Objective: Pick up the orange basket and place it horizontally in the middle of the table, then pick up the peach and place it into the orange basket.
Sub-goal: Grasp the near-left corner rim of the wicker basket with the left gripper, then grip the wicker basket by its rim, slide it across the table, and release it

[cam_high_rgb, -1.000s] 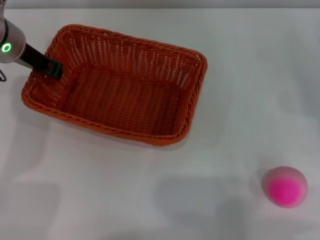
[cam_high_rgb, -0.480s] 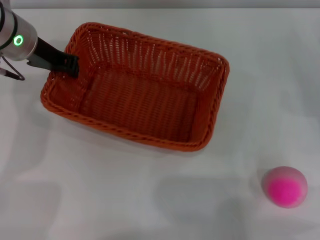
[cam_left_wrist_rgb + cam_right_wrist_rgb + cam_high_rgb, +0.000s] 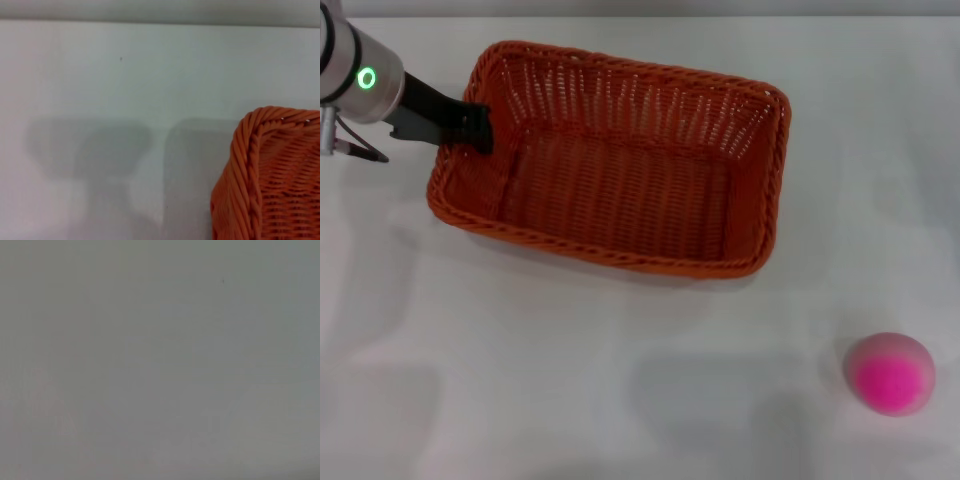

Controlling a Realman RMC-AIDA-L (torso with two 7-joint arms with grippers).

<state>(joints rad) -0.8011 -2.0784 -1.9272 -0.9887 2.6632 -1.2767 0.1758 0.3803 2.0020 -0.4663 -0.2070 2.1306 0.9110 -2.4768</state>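
The orange basket (image 3: 620,165) lies on the white table (image 3: 570,380), its long side running almost across the head view. My left gripper (image 3: 475,128) is shut on the basket's left rim, its arm reaching in from the upper left. In the left wrist view a corner of the orange basket (image 3: 270,175) shows over the table. The peach (image 3: 890,373), pale pink with a magenta patch, rests at the lower right, well apart from the basket. My right gripper is out of view; its wrist view shows only plain grey surface.
The table's far edge (image 3: 720,15) runs along the top of the head view.
My left gripper has dragged the basket to the right and turned it closer to level across the view. The peach has not moved.
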